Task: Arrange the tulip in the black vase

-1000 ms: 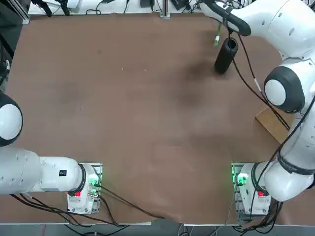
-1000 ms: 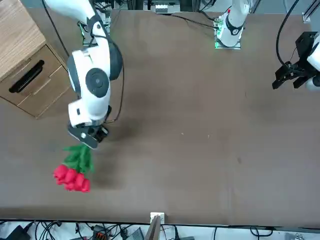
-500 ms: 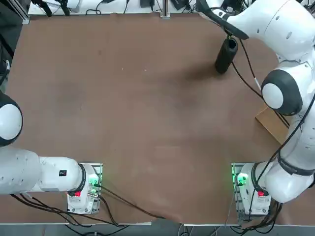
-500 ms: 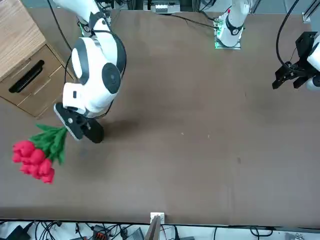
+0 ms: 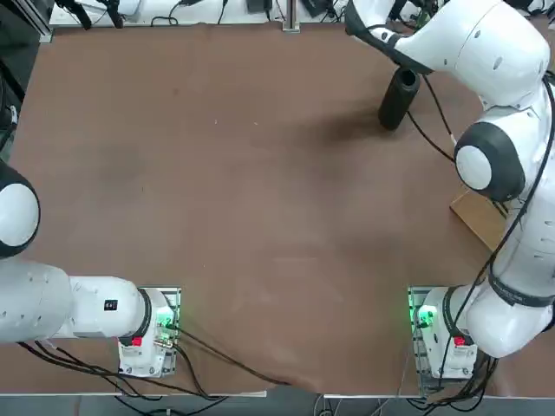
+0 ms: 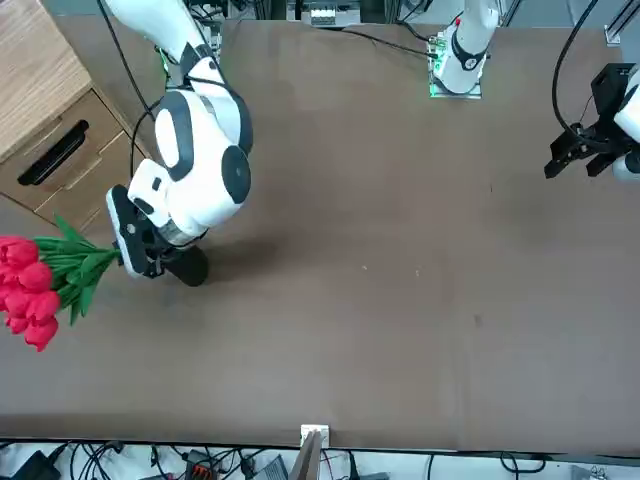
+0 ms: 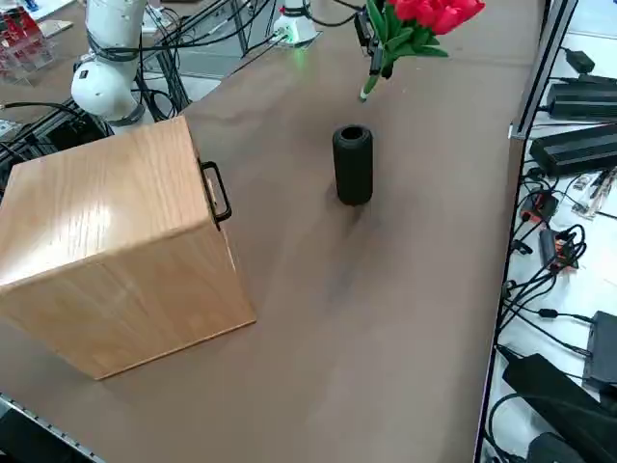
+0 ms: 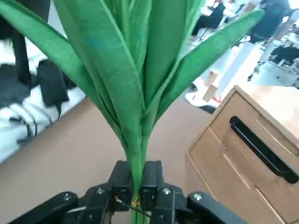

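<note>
The black vase [image 7: 353, 164] stands upright at the far right of the table [image 5: 260, 191], and the wrist partly covers it in the front view [image 6: 188, 268]. My right gripper [image 6: 130, 248] hovers beside and above it, shut on the thin green stems of the tulip [image 6: 40, 285]. The bunch slants upward, red blooms pointing out past the table's right edge. In the right side view the tulip [image 7: 419, 17] is high up, with its stem ends hanging beyond the vase mouth. The wrist view shows the gripper [image 8: 136, 181] clamping the stems under broad green leaves.
A wooden drawer cabinet [image 7: 116, 241] with a black handle stands on the table's right side, nearer the arm's base than the vase [image 6: 45, 120]. Cables and black power bricks [image 7: 574, 145] lie on the floor past the far table edge.
The wrist has turned and lifted. The tulip swung from lying almost level near the vase to slanting blooms-up, blooms now out toward the table's right edge. The vase has not moved.
</note>
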